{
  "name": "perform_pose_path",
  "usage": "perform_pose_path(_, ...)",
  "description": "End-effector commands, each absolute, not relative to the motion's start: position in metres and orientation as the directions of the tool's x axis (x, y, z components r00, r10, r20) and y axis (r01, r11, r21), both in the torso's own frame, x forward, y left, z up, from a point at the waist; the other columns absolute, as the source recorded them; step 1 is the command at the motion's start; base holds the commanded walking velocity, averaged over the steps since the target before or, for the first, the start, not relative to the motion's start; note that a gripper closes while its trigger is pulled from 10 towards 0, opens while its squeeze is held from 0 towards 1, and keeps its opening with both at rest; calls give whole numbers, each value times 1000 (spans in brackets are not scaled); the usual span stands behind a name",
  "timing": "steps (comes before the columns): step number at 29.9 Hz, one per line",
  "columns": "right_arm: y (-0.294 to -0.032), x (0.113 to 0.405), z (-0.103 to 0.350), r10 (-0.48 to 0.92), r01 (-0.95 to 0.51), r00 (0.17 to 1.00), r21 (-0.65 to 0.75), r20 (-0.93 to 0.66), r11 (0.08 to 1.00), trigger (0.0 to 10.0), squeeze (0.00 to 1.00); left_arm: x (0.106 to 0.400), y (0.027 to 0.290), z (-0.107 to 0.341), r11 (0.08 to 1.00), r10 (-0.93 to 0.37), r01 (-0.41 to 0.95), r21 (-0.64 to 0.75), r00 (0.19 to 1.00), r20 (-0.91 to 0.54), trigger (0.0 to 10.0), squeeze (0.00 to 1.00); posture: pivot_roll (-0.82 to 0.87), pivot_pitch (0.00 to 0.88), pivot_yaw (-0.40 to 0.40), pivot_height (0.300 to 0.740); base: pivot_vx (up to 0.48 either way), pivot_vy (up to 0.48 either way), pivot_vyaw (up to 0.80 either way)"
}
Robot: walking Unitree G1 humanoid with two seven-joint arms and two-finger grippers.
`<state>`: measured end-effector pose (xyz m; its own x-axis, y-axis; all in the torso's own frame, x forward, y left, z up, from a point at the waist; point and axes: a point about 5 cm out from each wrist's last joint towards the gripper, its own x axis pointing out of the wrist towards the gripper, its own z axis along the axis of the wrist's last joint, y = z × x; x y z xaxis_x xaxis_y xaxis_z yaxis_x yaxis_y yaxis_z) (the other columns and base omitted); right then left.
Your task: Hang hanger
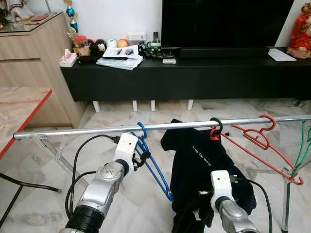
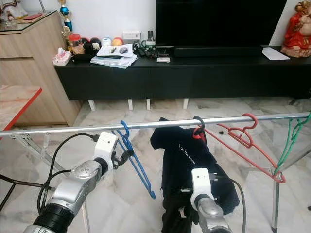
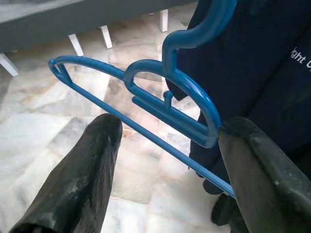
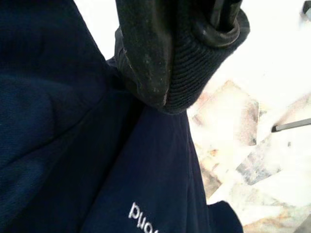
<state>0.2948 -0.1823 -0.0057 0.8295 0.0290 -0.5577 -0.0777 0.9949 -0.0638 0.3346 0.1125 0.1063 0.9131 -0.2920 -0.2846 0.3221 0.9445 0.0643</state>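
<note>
My left gripper [image 1: 141, 158] sits just left of centre in the head view, fingers spread apart and holding nothing. In the left wrist view one finger [image 3: 80, 179] stands clear of the blue hanger [image 1: 154, 167], while the other looks to be touching its shoulder bend. The hanger's hook is already over the silver rail [image 1: 87, 130] that crosses the middle of the frame, and its body hangs tilted down toward the lower centre. I judge the hanging as good as done; the gripper only needs to come away without dragging the hanger along.

My right gripper [image 4: 180, 58] is low and right of centre, pressed into the dark T-shirt [image 1: 204, 165]. The wrist view shows its fingers close together with a fold of cloth around them, but I cannot tell whether they are clamped on the fabric.

The blue hanger looks like thin moulded plastic: light, stiff, fairly slick, and free to swing or slide on the rail if nudged. If I had to take it again, I would grip the thick neck under the hook or the shoulder bend, not the thin bottom bar.

Further right on the rail hangs a red hanger [image 1: 262, 141], and a green one [image 1: 303, 150] sits at the frame's right edge.
</note>
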Motion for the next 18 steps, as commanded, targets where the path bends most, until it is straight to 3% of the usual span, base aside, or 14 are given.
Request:
perform_pose_path(1,-182,300,-1,34,-83,839,-65,-543,994,10000,0,337,112,109,944,-289,321,74,915,-280,10000,0,59,22,16,740,0,0,0)
perform_pose_path(14,-181,300,-1,41,-87,839,-60,-542,994,10000,0,341,105,112,926,-329,364,95,906,-267,10000,0,63,22,19,740,0,0,0)
perform_pose_path(18,-180,300,-1,43,-89,839,-58,-543,994,10000,0,345,108,110,940,-279,321,114,917,-284,10000,0,66,20,21,740,0,0,0)
